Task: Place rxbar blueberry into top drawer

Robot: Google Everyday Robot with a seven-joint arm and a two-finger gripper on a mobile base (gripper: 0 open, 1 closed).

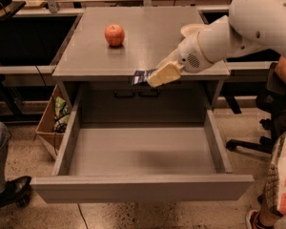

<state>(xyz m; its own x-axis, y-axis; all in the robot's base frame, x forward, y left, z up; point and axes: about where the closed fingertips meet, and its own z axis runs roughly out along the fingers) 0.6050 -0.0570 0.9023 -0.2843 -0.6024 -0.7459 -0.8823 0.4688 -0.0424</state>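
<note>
Grey cabinet (148,37) has its drawer (143,187) pulled fully open, evidently to receive the snack bar (140,76). The bar is pinched in the gripper (150,79) just past the cabinet's front edge, above the drawer's rear, at five o'clock from the apple (114,35). The white arm (229,35) extends from two o'clock, wrist sloping toward eight o'clock, judged a carry pose before lowering.

One apple (114,35), bar (139,76), drawer (142,189), hand (152,79).
</note>
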